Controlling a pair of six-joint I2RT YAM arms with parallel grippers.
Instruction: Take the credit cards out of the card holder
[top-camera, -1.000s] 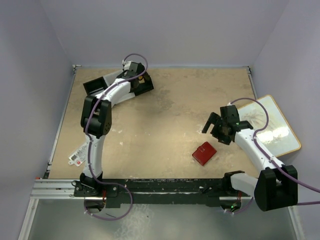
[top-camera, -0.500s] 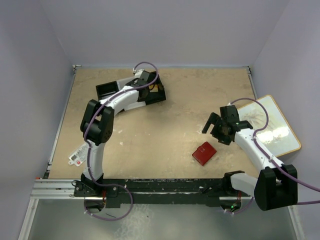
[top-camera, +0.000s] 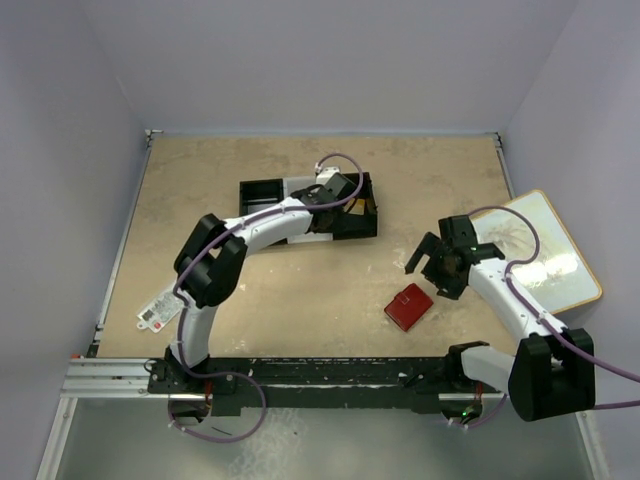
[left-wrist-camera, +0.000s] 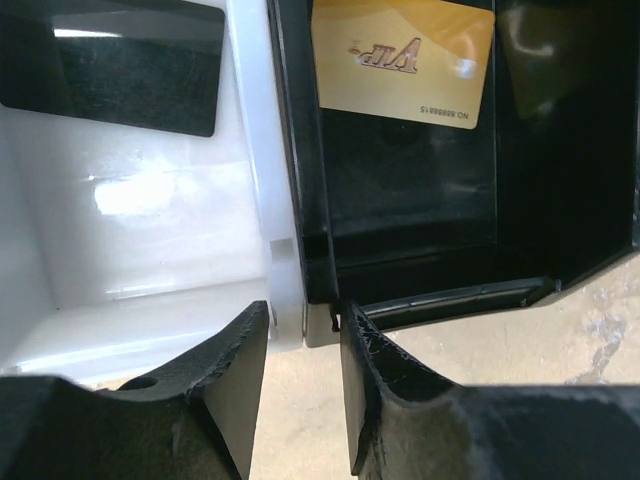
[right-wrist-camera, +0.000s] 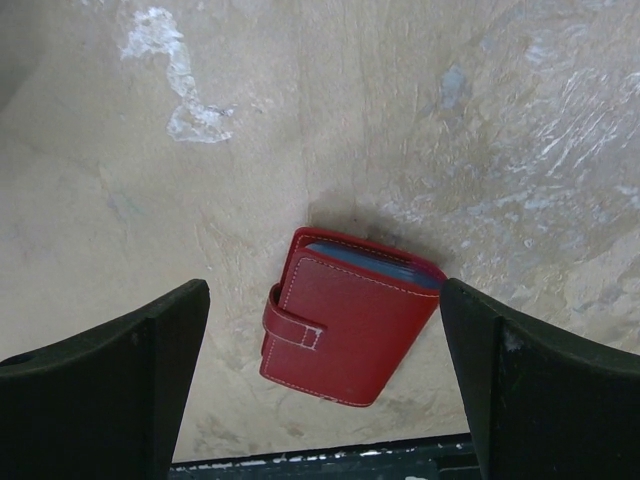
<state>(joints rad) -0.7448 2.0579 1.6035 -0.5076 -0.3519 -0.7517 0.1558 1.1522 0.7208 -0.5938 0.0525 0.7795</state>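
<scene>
**A:** Why does the left gripper (left-wrist-camera: 303, 325) sit on the tray (left-wrist-camera: 150, 200)?

**B:** Its fingers are opening astride the tray's dividing wall, right where the white compartment meets the black one. My guess is that it gripped the tray to set it mid-table, a handy place to drop cards. A gold card (left-wrist-camera: 400, 60) lies in the black part and a dark card (left-wrist-camera: 110, 65) in the white part.

**A:** And the wallet?

**B:** The wallet (right-wrist-camera: 350, 325) lies flat on the table (right-wrist-camera: 300, 120), folded shut with its strap across the edge. It is near the front edge, before the right arm and well apart from the tray.

**A:** Is the right gripper (top-camera: 438, 265) on it?

**B:** No. It hangs above with its fingers (right-wrist-camera: 100, 390) spread wide, grasping nothing. In the wrist view the wallet lies between the two fingers, nearer the one on the picture's right, and touches neither.

**A:** Can you see any cards inside?

**B:** Only a blue sliver shows at the wallet's open side. I cannot tell whether that is card or lining. I judge the wallet must be opened first, and the spread fingers seem ready for that.
</scene>
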